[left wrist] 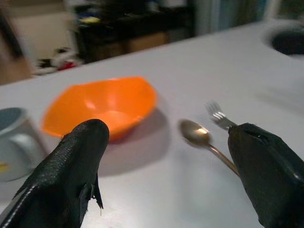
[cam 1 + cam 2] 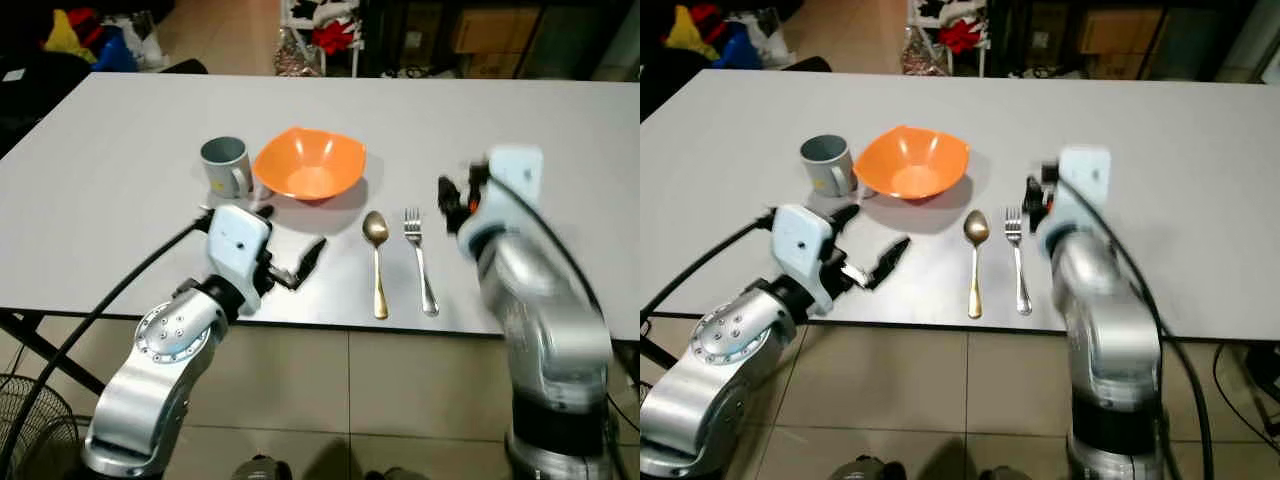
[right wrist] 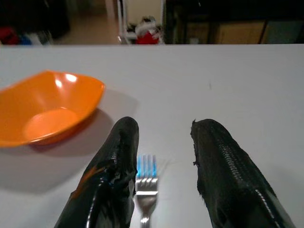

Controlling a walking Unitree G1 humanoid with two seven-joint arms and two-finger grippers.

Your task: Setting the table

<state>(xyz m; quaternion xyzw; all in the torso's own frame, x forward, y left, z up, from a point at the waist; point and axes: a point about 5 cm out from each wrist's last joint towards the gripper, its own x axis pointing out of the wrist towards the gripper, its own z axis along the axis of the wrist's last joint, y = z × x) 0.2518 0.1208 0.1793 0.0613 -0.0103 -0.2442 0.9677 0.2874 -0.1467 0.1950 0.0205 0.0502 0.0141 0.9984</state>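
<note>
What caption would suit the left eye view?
Both claws, left and right, hover open over a table set with mug, bowl, spoon, fork.

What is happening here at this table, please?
A humanoid robot is setting a white table. An orange bowl stands with a grey mug just to its left, and a gold spoon and a silver fork lie side by side to the right. The left gripper hangs open and empty near the table edge. The right gripper is open too, just right of the fork, holding nothing.
</note>
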